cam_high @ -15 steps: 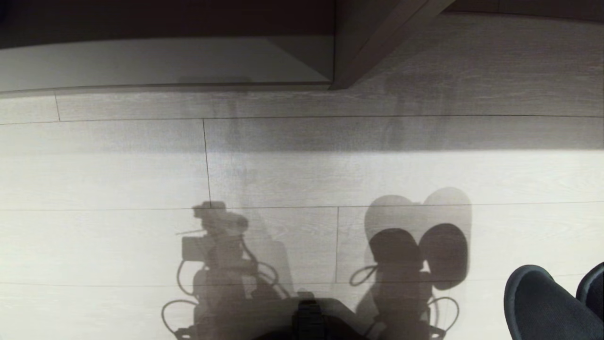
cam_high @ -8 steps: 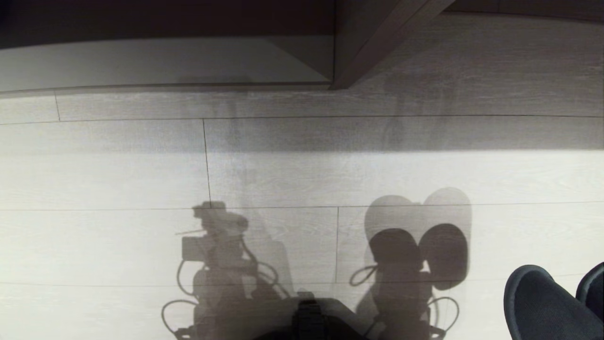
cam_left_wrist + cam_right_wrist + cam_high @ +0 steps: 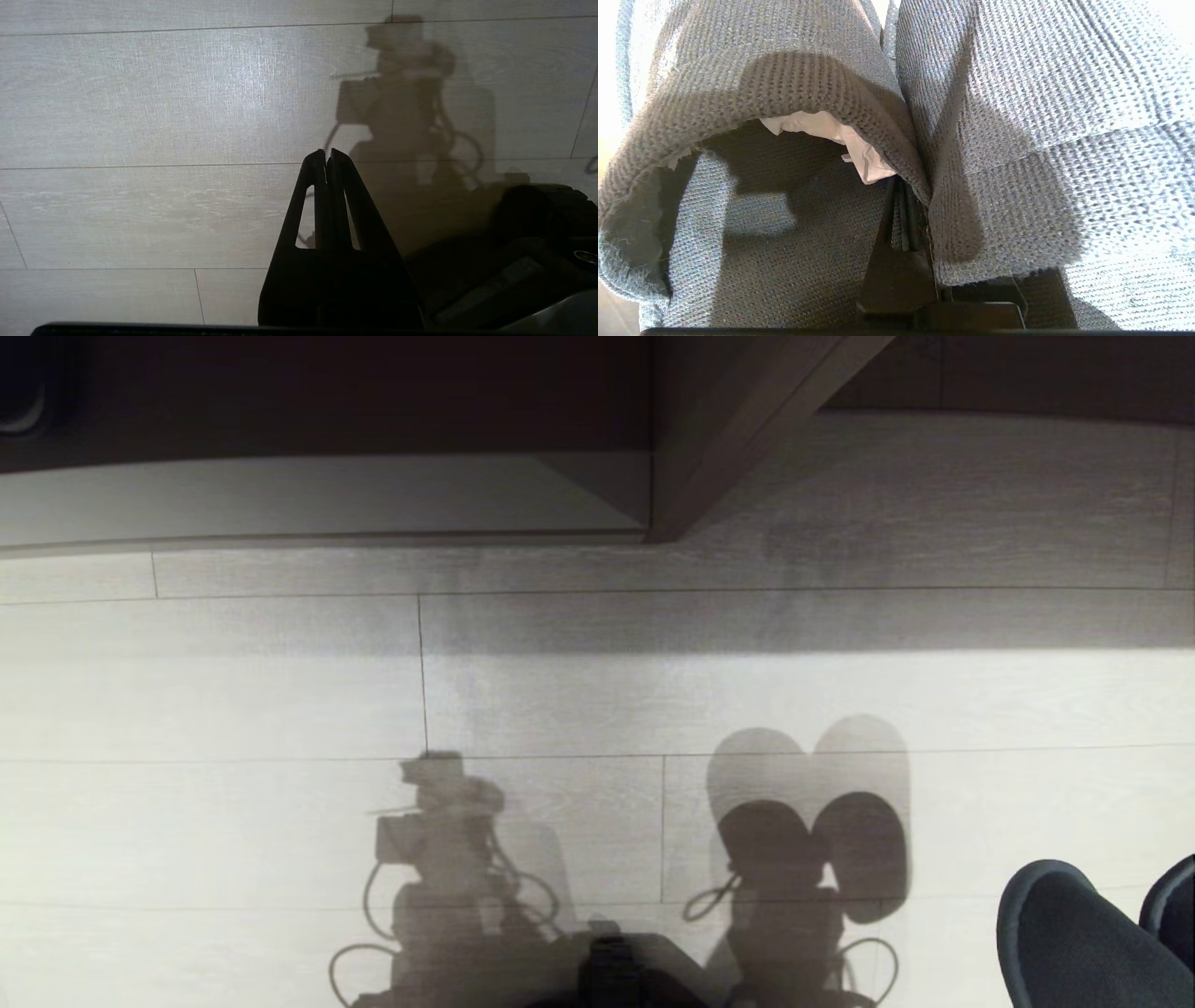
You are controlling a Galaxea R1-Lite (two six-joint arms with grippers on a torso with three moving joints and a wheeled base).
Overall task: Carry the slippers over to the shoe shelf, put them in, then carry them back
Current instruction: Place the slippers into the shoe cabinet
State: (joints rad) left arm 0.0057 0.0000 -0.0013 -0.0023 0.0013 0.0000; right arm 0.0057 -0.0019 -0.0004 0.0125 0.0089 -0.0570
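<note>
The slippers (image 3: 1074, 943) are two dark fabric toes hanging at the lower right of the head view, above the floor. In the right wrist view both slippers (image 3: 1041, 116) fill the picture side by side. My right gripper (image 3: 915, 200) is shut on their adjoining edges, and one black finger (image 3: 896, 252) shows inside the open slipper. The shoe shelf (image 3: 280, 504) lies ahead across the floor, with its pale base board and an upright divider (image 3: 709, 429). My left gripper (image 3: 327, 154) hangs shut over bare floor, holding nothing.
Pale plank floor (image 3: 560, 700) stretches between me and the shelf, crossed by the shadows of both arms and of the slippers. White paper stuffing (image 3: 840, 135) sits inside one slipper. To the right of the divider the floor (image 3: 980, 495) runs on under a taller recess.
The whole head view has slid down a little, so my body has risen and more of the shelf's dark interior shows. The slippers keep their place in the picture.
</note>
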